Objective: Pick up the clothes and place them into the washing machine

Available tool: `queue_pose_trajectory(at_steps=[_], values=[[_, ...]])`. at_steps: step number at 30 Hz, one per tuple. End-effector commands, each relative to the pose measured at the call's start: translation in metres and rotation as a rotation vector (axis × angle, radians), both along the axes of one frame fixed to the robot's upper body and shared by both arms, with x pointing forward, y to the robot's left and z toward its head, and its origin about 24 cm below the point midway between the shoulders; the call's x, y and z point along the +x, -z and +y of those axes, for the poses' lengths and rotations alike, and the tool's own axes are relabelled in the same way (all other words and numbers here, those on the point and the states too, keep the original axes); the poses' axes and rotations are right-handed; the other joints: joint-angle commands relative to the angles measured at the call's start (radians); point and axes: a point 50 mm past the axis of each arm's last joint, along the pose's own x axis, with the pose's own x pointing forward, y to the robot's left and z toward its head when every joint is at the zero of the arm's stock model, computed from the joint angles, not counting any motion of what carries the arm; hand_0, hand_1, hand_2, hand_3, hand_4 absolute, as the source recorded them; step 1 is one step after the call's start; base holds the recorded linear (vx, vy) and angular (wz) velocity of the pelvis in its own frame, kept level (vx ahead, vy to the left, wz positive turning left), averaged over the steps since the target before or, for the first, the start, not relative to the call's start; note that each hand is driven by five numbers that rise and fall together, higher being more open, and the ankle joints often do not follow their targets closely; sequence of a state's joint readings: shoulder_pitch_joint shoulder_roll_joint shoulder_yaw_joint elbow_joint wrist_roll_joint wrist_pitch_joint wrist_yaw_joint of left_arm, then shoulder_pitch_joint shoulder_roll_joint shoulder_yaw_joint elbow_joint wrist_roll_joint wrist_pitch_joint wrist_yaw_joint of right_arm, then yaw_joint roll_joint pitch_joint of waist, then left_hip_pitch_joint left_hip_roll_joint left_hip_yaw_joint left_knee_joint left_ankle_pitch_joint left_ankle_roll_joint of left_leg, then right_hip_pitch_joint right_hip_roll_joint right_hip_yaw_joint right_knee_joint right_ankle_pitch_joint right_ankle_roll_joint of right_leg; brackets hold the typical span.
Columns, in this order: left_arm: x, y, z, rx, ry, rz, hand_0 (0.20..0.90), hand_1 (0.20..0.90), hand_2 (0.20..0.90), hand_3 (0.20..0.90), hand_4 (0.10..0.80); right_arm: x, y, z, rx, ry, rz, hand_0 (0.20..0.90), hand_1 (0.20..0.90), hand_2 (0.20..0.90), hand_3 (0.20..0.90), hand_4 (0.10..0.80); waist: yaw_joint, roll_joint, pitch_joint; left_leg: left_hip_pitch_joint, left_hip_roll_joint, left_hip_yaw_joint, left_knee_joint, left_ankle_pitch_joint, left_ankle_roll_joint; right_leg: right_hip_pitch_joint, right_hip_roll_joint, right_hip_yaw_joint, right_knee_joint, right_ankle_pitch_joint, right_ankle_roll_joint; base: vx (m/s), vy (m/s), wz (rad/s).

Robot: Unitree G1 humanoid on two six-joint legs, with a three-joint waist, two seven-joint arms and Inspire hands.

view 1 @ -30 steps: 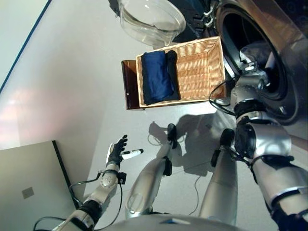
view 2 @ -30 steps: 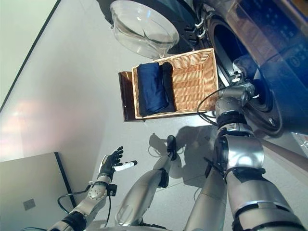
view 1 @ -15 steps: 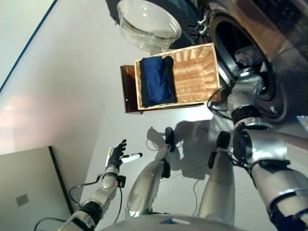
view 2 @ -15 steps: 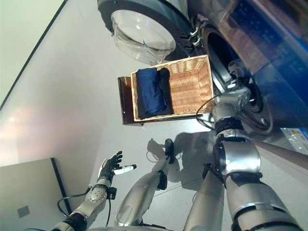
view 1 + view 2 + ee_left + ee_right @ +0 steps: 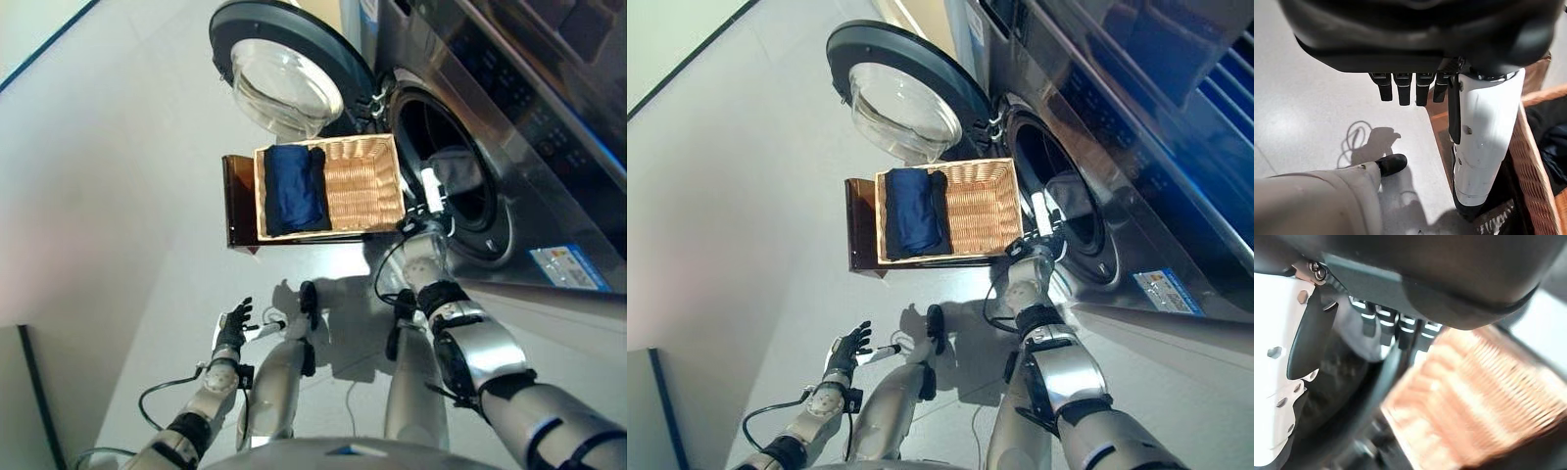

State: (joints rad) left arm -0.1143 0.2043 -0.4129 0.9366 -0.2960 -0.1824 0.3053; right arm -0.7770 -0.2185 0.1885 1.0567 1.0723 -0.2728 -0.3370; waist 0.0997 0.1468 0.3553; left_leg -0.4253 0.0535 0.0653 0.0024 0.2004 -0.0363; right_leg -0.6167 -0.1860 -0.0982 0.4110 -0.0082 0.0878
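Observation:
A wicker basket (image 5: 364,191) sits on a brown stool (image 5: 238,206) before the washing machine's open drum (image 5: 470,211). In its left part lie a folded blue garment (image 5: 289,186) and a black one (image 5: 316,174). A grey garment (image 5: 460,171) lies inside the drum. My right hand (image 5: 429,196) is at the drum's rim beside the basket's right end; its own view shows straight fingers (image 5: 1382,317) holding nothing, with grey cloth past them. My left hand (image 5: 233,328) hangs low over the floor, open and empty, fingers (image 5: 1400,88) straight.
The round glass door (image 5: 284,83) stands swung open behind the basket. The machine's dark front panel (image 5: 509,88) runs along the right. Grey floor (image 5: 118,196) spreads to the left of the stool.
The whole picture has shifted, so the camera has moved and more of the machine shows. My right hand stays at the drum's mouth. My left hand stays low and open.

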Motion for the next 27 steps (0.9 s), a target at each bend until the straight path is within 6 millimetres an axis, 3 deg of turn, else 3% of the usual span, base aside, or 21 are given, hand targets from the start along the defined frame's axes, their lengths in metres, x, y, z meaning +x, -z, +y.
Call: queue_pose_trajectory(at_steps=[1, 4, 7, 9, 13, 17, 27], values=[[0.015, -0.016, 0.044, 0.117, -0.086, -0.066, 0.9, 0.9, 0.9, 0.9, 0.8, 0.025, -0.072, 0.008, -0.321, -0.126, -0.188, 0.9, 0.9, 0.9, 0.9, 0.8, 0.009, -0.088, 0.05, -0.055, 0.001, -0.002, 0.109, -0.122, -0.077, 0.147, -0.022, -0.042, -0.275, 0.078, 0.023, -0.046, 0.001, 0.02], [0.018, -0.019, 0.051, 0.139, -0.103, -0.078, 0.9, 0.9, 0.9, 0.9, 0.8, 0.03, -0.08, 0.012, -0.462, -0.181, -0.168, 0.9, 0.9, 0.9, 0.9, 0.8, 0.012, -0.113, 0.058, -0.061, 0.002, -0.004, 0.123, -0.127, -0.075, 0.15, -0.023, -0.045, -0.277, 0.086, 0.025, -0.011, 0.002, 0.01], [0.019, -0.024, 0.062, 0.168, -0.117, -0.094, 0.9, 0.9, 0.9, 0.9, 0.8, 0.039, -0.096, 0.022, -0.775, -0.273, -0.133, 0.9, 0.9, 0.9, 0.9, 0.8, 0.029, -0.15, 0.066, -0.064, 0.004, -0.014, 0.131, -0.128, -0.074, 0.161, -0.025, -0.059, -0.286, 0.097, 0.029, 0.0, 0.0, 0.0], [0.02, -0.026, 0.067, 0.184, -0.131, -0.102, 0.9, 0.9, 0.9, 0.9, 0.8, 0.043, -0.11, 0.045, -0.97, -0.348, -0.165, 0.9, 0.9, 0.9, 0.9, 0.8, 0.037, -0.17, 0.07, -0.069, 0.007, -0.017, 0.133, -0.126, -0.074, 0.164, -0.026, -0.067, -0.293, 0.103, 0.031, 0.001, 0.009, 0.02], [0.023, -0.03, 0.075, 0.215, -0.152, -0.115, 0.9, 0.9, 0.9, 0.9, 0.8, 0.045, -0.112, 0.072, -1.195, -0.394, -0.145, 0.9, 0.9, 0.9, 0.9, 0.8, 0.054, -0.2, 0.08, -0.082, 0.008, -0.028, 0.139, -0.125, -0.074, 0.166, -0.025, -0.081, -0.299, 0.109, 0.034, 0.0, 0.003, 0.03], [0.031, -0.036, 0.079, 0.244, -0.16, -0.14, 0.9, 0.9, 0.9, 0.9, 0.8, 0.045, -0.111, 0.094, -1.314, -0.421, -0.132, 0.9, 0.9, 0.9, 0.9, 0.8, 0.075, -0.226, 0.093, -0.096, 0.008, -0.041, 0.141, -0.123, -0.074, 0.169, -0.025, -0.098, -0.305, 0.113, 0.038, 0.007, -0.026, 0.09], [0.057, -0.062, 0.084, 0.301, -0.16, -0.255, 0.9, 0.9, 0.9, 0.9, 0.8, 0.046, -0.111, 0.105, -1.35, -0.397, -0.084, 0.9, 0.9, 0.9, 0.9, 0.8, 0.137, -0.247, 0.136, -0.144, 0.001, -0.081, 0.165, -0.129, -0.072, 0.174, -0.034, -0.138, -0.304, 0.11, 0.046, 0.009, -0.022, 0.2]])
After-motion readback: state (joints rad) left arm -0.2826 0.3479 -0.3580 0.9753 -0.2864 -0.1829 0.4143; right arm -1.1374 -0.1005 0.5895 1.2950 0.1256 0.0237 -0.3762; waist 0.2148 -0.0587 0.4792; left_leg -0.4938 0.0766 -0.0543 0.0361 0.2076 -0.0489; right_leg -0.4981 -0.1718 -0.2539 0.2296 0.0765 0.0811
